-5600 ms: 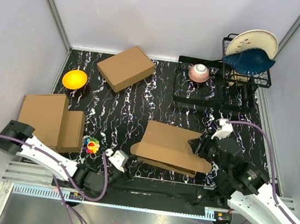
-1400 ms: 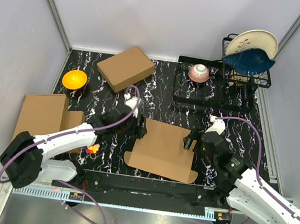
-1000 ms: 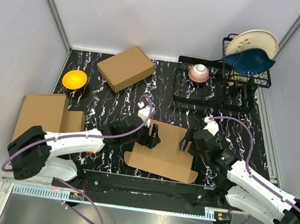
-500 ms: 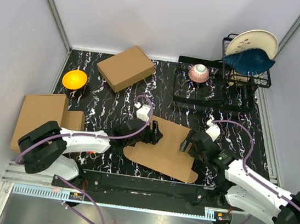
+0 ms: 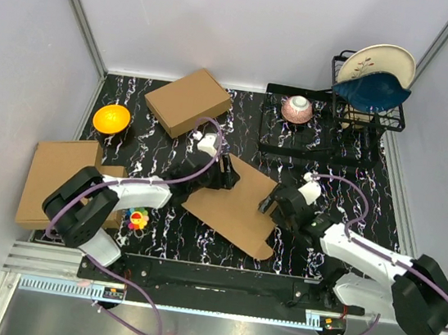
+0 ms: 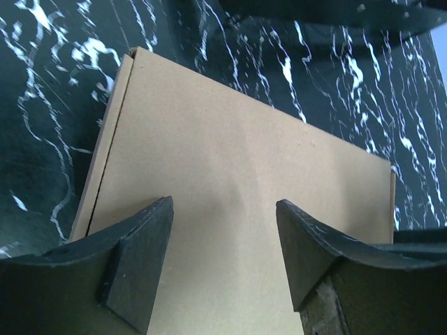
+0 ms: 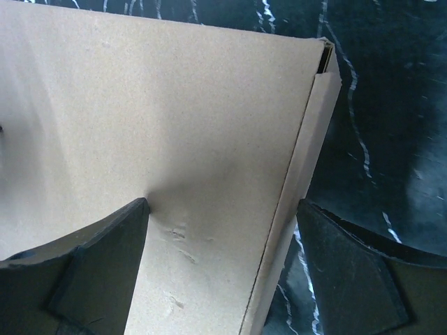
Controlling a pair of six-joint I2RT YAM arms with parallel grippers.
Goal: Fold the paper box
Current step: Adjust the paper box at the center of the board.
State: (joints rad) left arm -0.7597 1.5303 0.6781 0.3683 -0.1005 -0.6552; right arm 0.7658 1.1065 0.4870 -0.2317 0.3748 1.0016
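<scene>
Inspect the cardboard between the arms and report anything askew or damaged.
The paper box lies skewed, diagonal to the table edges. The right wrist view shows a few small dents and a faint crease in its face. Nothing looks torn or spilled.

Looking down from high behind onto the whole table (image 5: 244, 137); up close from each wrist, facing the same paper box (image 5: 235, 210).

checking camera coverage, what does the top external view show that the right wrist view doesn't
Only top external: the orange bowl, dish rack, left gripper and the whole outline of the paper box. Only right wrist: small dents in the cardboard and the folded side flap up close. Both: the paper box on the marbled table, right gripper open at its edge.
</scene>
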